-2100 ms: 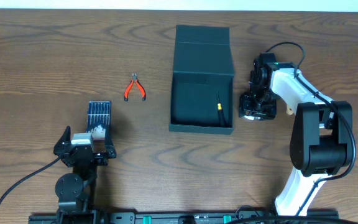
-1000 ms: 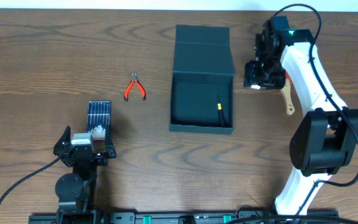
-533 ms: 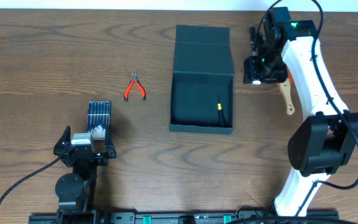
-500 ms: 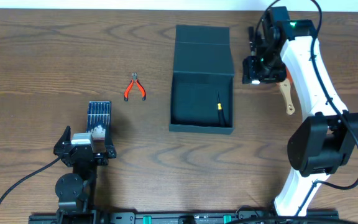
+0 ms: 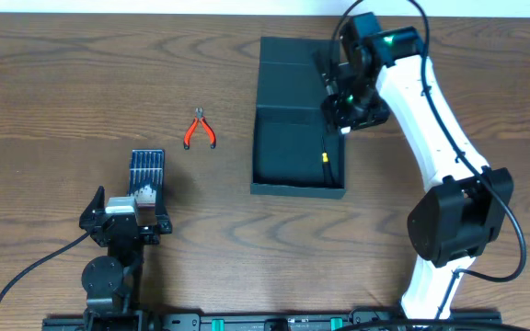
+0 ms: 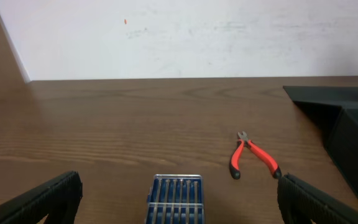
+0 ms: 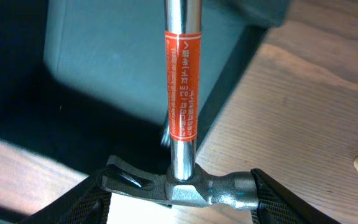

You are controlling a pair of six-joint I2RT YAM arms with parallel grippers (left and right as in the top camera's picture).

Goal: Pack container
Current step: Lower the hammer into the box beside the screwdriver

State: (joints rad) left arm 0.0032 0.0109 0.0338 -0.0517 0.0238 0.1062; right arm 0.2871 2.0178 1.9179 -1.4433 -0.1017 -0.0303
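Wood-grain table, pale wall behind. Container [image 5: 283, 152] sat mid-table, slightly right of centre, open, with its lid [image 5: 299, 64] folded back flat on the far side.

Change noted: half a second earlier the right arm [image 5: 421, 92] hung over bare table just right of the container. It had since swung left, and its jaws stood above the container's right wall, near the hinge. Right jaws were partly open and clamped across the head of a hammer [image 7: 182, 124], whose chrome shaft with an orange label pointed away over the dark interior.

Judgement: carry nearly done; lowering and release into the box looked like the step left for this item.

Contents so far: one slim black tool with a yellow band [image 5: 325, 158], lying along the right wall. Rest of the floor was bare.

Outside: red-handled pliers [image 5: 200, 130] and a blue bit case [image 5: 147, 172], both well left of the container.

Left arm [image 5: 109, 276] was parked by the near edge, its jaws spread wide and holding nothing, with the bit case just ahead of them.
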